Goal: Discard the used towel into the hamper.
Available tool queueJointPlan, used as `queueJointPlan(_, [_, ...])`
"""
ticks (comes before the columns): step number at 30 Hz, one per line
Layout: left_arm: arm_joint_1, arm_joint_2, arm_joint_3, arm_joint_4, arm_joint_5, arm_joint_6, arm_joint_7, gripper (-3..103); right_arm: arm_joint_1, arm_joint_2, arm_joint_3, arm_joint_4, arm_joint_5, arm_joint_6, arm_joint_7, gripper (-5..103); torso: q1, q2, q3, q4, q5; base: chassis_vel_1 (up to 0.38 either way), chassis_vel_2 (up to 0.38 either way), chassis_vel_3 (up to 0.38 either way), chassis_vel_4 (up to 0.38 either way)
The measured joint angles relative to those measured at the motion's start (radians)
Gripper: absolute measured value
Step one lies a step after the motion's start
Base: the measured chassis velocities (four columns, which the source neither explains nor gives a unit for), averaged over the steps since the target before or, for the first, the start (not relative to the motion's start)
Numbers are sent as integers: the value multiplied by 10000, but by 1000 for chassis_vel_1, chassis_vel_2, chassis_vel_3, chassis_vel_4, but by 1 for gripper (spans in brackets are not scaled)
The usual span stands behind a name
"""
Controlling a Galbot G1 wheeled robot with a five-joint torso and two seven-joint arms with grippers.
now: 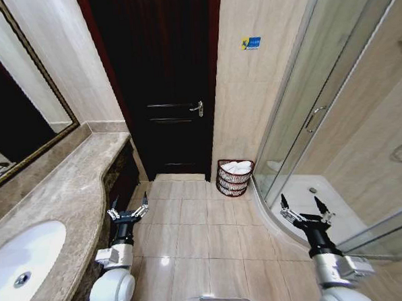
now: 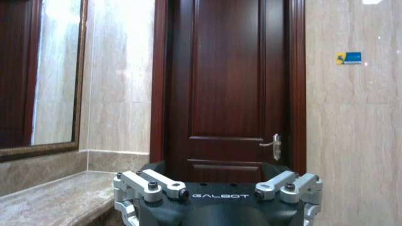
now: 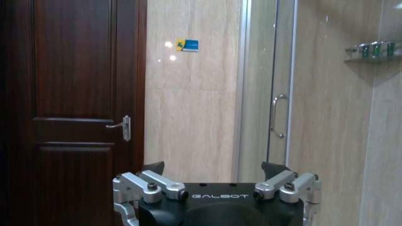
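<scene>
head view: towel (image 1: pixel 237 167) in hamper (image 1: pixel 234 183); both grippers' (image 1: pixel 128 212) (image 1: pixel 303 208) fingers spread, empty.

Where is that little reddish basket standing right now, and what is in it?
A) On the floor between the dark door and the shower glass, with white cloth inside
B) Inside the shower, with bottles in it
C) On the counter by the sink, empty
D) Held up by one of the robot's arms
A: the hamper stands on the floor tiles against the wall, between the door and the shower glass, with white towel inside.
</scene>
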Motion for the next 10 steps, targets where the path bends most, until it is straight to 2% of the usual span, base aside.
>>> queueJointPlan(10, [15, 7, -7, -11, 59, 18, -5, 100, -3, 5, 9, 0, -66, 6, 22, 100, 0, 0, 0, 0, -1, 0, 0, 0, 0])
